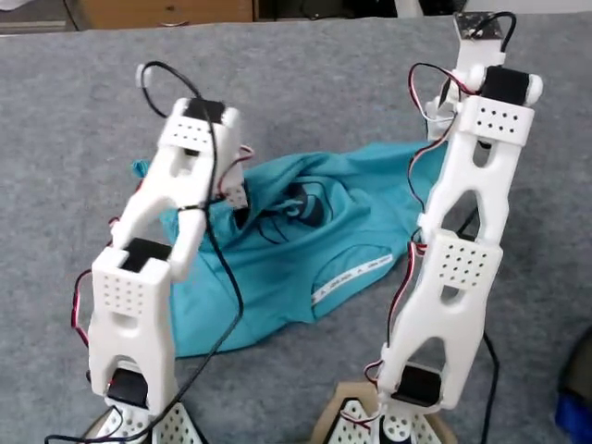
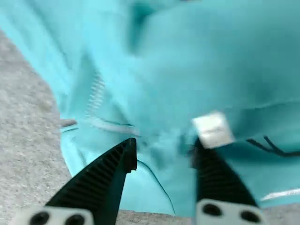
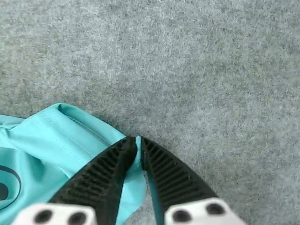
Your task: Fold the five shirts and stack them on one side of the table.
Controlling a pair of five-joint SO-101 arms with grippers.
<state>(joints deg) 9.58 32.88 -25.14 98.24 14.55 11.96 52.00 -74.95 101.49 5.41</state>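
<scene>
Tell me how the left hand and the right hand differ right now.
The left hand is open, its fingers apart over the rumpled teal shirt; the right hand is shut on the shirt's edge. Below the left hand lies fabric, below the right hand mostly grey table. Both have black ribbed fingers.

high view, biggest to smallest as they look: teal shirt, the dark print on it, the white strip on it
1. teal shirt, by far the largest
2. dark print
3. white strip, roughly as long as the print but far thinner, so smallest
</scene>
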